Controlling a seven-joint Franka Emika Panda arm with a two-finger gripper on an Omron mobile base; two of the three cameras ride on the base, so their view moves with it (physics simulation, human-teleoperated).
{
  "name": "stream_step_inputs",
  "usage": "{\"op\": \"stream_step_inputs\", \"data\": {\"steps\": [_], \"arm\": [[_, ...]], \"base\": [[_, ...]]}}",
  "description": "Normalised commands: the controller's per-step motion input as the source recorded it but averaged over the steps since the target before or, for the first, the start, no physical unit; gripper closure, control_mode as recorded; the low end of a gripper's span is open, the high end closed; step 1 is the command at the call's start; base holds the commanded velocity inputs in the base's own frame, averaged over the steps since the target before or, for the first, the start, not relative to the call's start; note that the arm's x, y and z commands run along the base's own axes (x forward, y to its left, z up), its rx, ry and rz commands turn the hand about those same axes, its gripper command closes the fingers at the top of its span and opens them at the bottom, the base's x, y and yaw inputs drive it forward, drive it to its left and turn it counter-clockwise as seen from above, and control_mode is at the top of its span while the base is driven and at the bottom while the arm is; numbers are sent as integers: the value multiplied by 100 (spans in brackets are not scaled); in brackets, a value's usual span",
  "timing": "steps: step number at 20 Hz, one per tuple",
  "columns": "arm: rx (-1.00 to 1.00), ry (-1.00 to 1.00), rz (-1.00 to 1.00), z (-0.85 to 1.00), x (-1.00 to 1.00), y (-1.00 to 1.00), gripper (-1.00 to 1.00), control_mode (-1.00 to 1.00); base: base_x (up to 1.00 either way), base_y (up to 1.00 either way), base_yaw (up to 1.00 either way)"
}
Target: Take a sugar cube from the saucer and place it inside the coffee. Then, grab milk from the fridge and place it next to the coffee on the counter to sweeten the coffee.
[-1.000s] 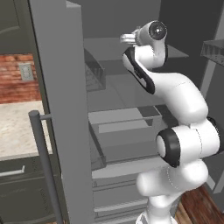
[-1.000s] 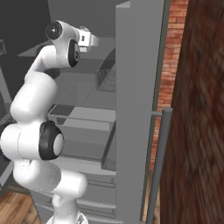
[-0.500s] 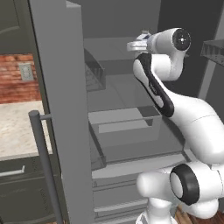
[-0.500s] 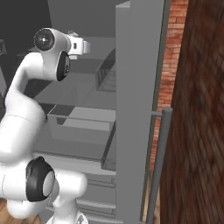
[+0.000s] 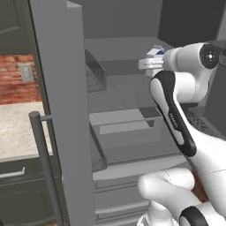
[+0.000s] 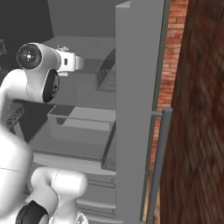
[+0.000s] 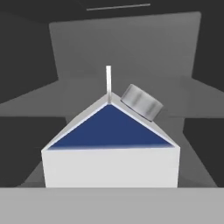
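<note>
1. The fridge (image 5: 62,110) stands open in front of me, both doors swung wide, and I see its grey shelves and a drawer pulled out lower down.
2. To the left of the fridge there is a piece of the worktop (image 5: 20,130). On the part I can see, there is no mug and no saucer, so I cannot check from here if the sugar step is done. I judge it is, because the arm is now working in the fridge.
3. The arm reaches onto an upper shelf, and the tool (image 5: 152,62) is right at the milk (image 7: 111,142).
4. In the hand view the milk carton is held upright in the tool, very close to the camera, its blue gable and grey cap toward me.
5. The tool is already pinching the carton.
6. What is left, in my judgement: carry the carton out and put it beside the coffee.
</note>
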Motion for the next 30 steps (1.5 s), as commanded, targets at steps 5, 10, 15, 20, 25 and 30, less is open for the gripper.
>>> {"op": "stream_step_inputs", "data": {"steps": [5, 10, 15, 20, 25, 30], "arm": [[-1, 11, 0, -58, -94, -3, 100, -100], [0, 8, -4, -48, -64, -5, 100, -100], [0, 3, -2, -15, -22, -2, 100, 100], [0, 0, 0, 0, 0, 0, 100, 100], [0, 0, 0, 0, 0, 0, 100, 100], [0, 0, 0, 0, 0, 0, 100, 100]], "base": [[0, 0, 0], [0, 0, 0], [-54, -1, -1], [-100, 10, 10], [-87, 36, 50], [-22, 38, 83]]}}
